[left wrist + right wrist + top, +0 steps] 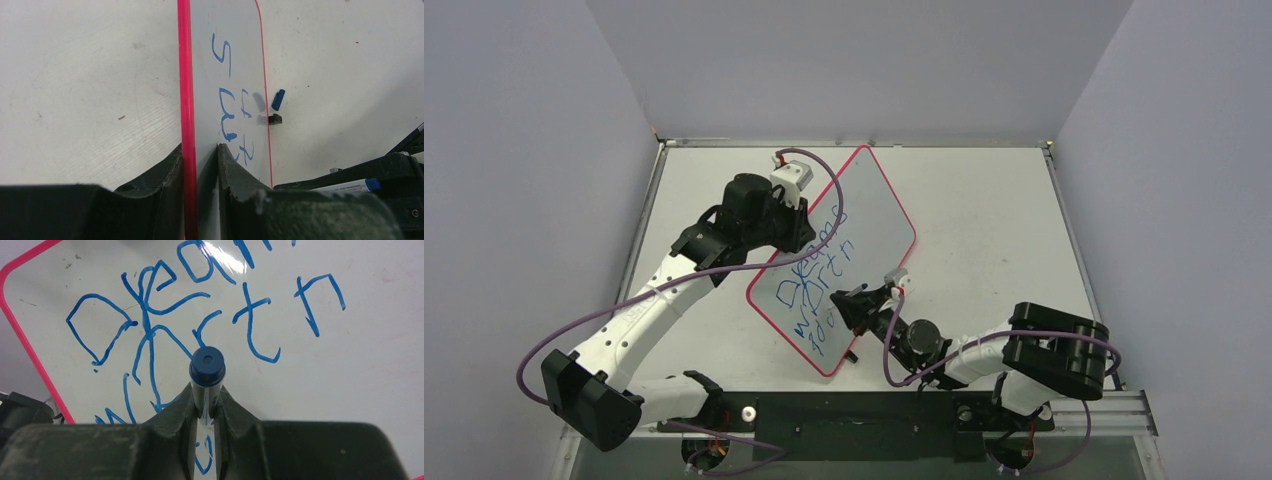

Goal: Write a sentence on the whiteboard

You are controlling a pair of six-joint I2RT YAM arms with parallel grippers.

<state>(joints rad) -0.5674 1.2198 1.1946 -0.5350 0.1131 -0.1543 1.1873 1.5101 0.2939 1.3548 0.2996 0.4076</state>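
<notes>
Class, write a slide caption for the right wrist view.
Right gripper holding a blue marker, scribbled whiteboard behind.

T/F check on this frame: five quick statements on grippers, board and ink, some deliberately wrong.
1. The left gripper is clamped on the rim of the whiteboard. True.
2. The right gripper is empty. False: it is shut on a marker with a blue end.
3. The sentence is written in red. False: the strokes are blue; only the board's rim is red-pink.
4. A small blue piece, seemingly a cap, lies on the table just off the board. True.
5. The board carries a single line of writing. False: the top view shows three uneven lines.
</notes>
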